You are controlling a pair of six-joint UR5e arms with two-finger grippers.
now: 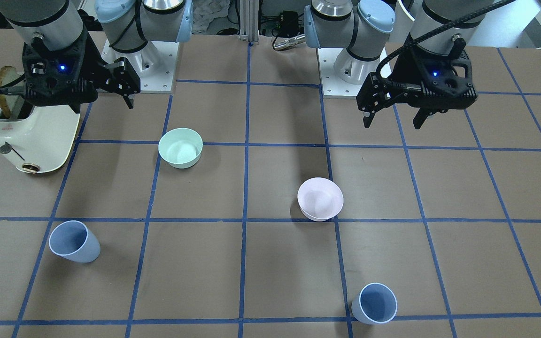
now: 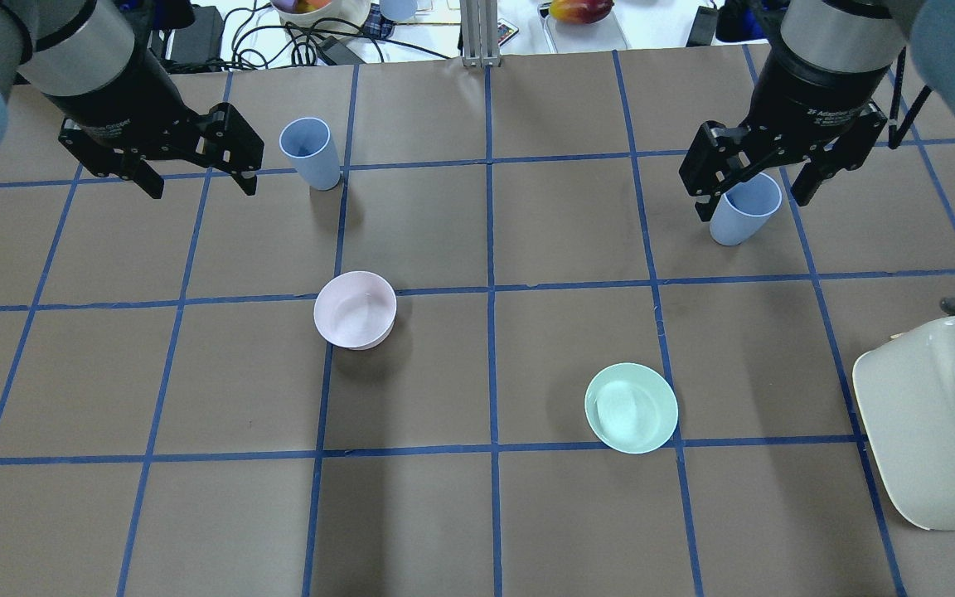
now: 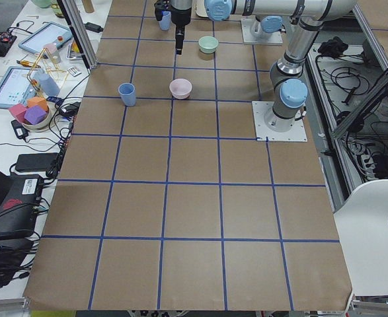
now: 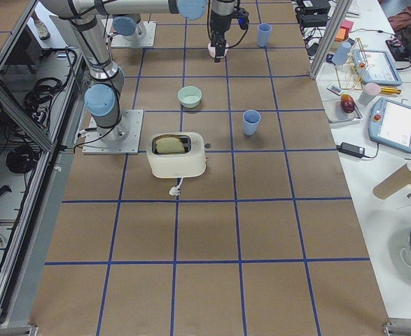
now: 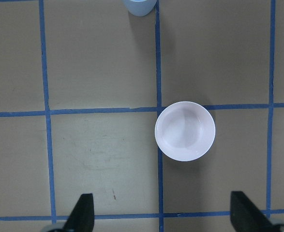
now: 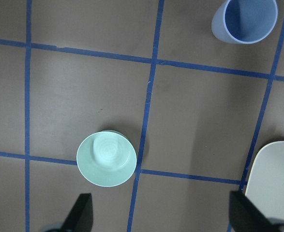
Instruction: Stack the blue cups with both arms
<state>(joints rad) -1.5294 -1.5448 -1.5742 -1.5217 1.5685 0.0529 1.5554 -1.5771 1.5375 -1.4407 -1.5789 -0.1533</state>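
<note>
Nothing stacked yet. Left blue cup (image 1: 374,303) and right blue cup (image 1: 74,241) stand upright, well apart, toward the desk's (image 1: 270,263) far edge. Left hand (image 2: 201,184) and right hand (image 2: 749,203) hover spread, empty. Both grasps and the stacking are left to do.

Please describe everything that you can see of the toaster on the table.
The toaster is cream-white and glossy, with rounded corners; it may be plastic or painted metal. It stands upright on the brown table, on the robot's right side. A slice of brown bread sits in its top slot. One end carries a lever and a round knob. A short white cord lies beside it.
</note>
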